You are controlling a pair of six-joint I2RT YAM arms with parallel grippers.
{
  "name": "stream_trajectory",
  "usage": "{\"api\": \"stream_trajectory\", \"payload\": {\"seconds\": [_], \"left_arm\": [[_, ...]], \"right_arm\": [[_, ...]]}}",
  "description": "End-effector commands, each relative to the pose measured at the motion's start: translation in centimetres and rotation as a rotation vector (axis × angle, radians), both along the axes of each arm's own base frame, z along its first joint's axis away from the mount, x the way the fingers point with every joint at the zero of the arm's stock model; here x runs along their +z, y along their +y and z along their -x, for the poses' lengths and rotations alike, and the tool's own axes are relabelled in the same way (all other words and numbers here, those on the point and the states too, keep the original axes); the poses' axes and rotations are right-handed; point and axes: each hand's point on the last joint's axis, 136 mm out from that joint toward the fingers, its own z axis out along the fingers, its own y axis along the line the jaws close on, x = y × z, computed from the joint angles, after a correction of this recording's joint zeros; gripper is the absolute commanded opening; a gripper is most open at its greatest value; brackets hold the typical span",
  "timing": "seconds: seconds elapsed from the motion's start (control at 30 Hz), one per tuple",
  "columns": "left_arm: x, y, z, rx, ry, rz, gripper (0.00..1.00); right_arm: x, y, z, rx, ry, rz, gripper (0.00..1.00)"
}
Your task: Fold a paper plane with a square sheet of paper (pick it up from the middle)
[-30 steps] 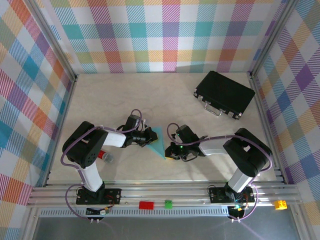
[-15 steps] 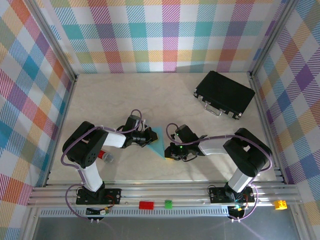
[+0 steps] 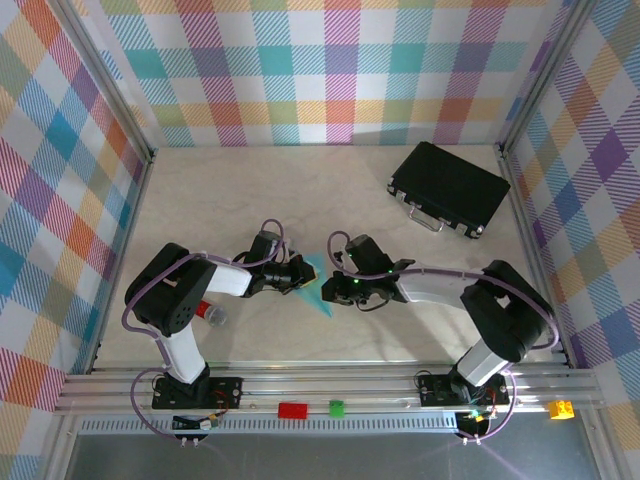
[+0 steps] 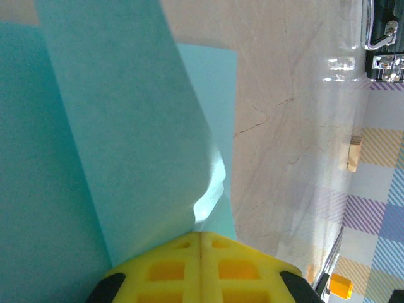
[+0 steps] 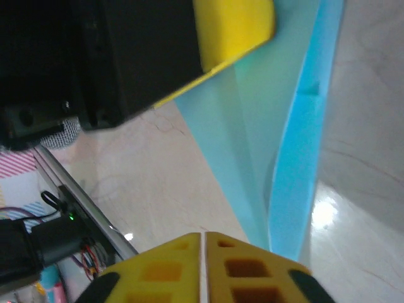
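thin light-blue folded paper sheet (image 3: 318, 287): middle of desk (image 3: 250, 190) | left end effector (image 4: 201, 237): closed on raised flap | right end effector (image 5: 203, 235): closed at sheet's edge, hold unclear | handling: likely light, floppy, creases easily; pinch along fold

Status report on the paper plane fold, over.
Left gripper shut at a raised flap of the square sheet of paper. Right gripper shut at its edge. Sheet partly folded, no plane yet. Black case well clear.
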Motion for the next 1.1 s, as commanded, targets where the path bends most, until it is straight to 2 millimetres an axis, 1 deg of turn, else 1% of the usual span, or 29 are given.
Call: {"api": "stream_trajectory", "payload": {"seconds": [0.0,0.1,0.27,0.33,0.43,0.53,0.63,0.77,0.93,1.07], "left_arm": [[-3.3,1.6,1.7,0.022,0.082,-0.101,0.05],[-3.3,1.5,1.7,0.021,0.082,-0.101,0.05],[-3.4,1.5,1.7,0.021,0.084,-0.101,0.05],[-3.3,1.5,1.6,0.02,0.083,-0.1,0.05],[-3.3,1.4,1.6,0.021,0.082,-0.1,0.05],[-3.4,1.4,1.6,0.019,0.085,-0.1,0.05],[-3.4,1.4,1.6,0.017,0.087,-0.1,0.05],[-3.6,1.6,1.8,0.016,0.09,-0.11,0.05],[-3.8,1.8,1.8,0.018,0.092,-0.119,0.05],[-3.8,1.9,1.8,0.026,0.091,-0.128,0.05]], "right_arm": [[0.4,1.8,-1.0,0.032,0.011,-0.052,0.04],[0.0,2.5,-1.4,0.033,0.026,-0.059,0.01],[-0.6,3.0,-2.0,0.029,0.038,-0.043,0.0],[-1.1,3.0,-2.0,0.032,0.044,-0.019,0.0],[-2.5,2.5,-1.8,0.03,0.065,0.036,0.0],[-3.7,2.1,-1.2,0.034,0.082,0.064,0.0],[-5.2,0.7,-0.8,0.016,0.097,0.131,0.0],[-6.8,-0.7,0.5,0.001,0.128,0.17,0.0],[-7.7,-1.5,1.8,-0.025,0.167,0.141,0.0],[-7.7,-1.9,2.6,-0.028,0.168,0.128,0.01]]}}
